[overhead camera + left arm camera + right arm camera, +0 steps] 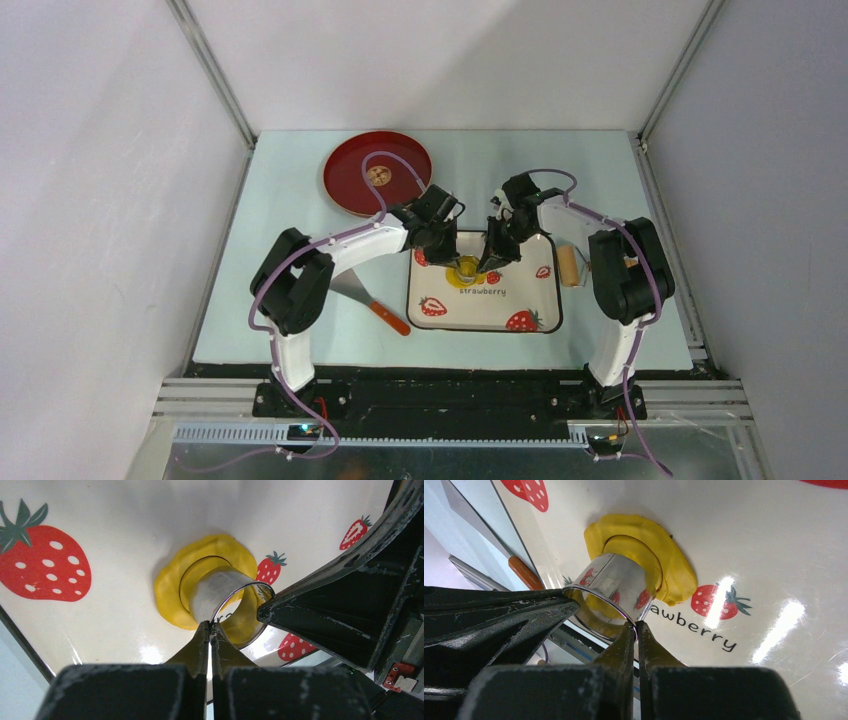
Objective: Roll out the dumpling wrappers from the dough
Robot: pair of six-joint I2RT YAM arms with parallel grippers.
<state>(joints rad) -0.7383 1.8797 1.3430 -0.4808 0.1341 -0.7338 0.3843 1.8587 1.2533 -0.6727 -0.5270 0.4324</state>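
Observation:
The yellow dough point(466, 274) point(169, 591) point(676, 567) lies flattened on the strawberry tray point(490, 305). A metal ring cutter point(216, 594) point(613, 582) stands tilted on it. Below the cutter a round cut piece, one of the dumpling wrappers point(636, 550), sits inside the outer dough. My left gripper point(457, 262) point(210, 625) is shut on the cutter's thin rim from the left. Shut on the opposite side of the same rim is my right gripper point(488, 262) point(634, 626). Each wrist view shows the other gripper's dark fingers point(350, 610) point(499, 620) close by.
A red plate point(350, 185) with a small tan round thing at its centre lies at the back left. A scraper with an orange handle point(388, 316) lies left of the tray. The wooden roller point(568, 266) rests just right of the tray.

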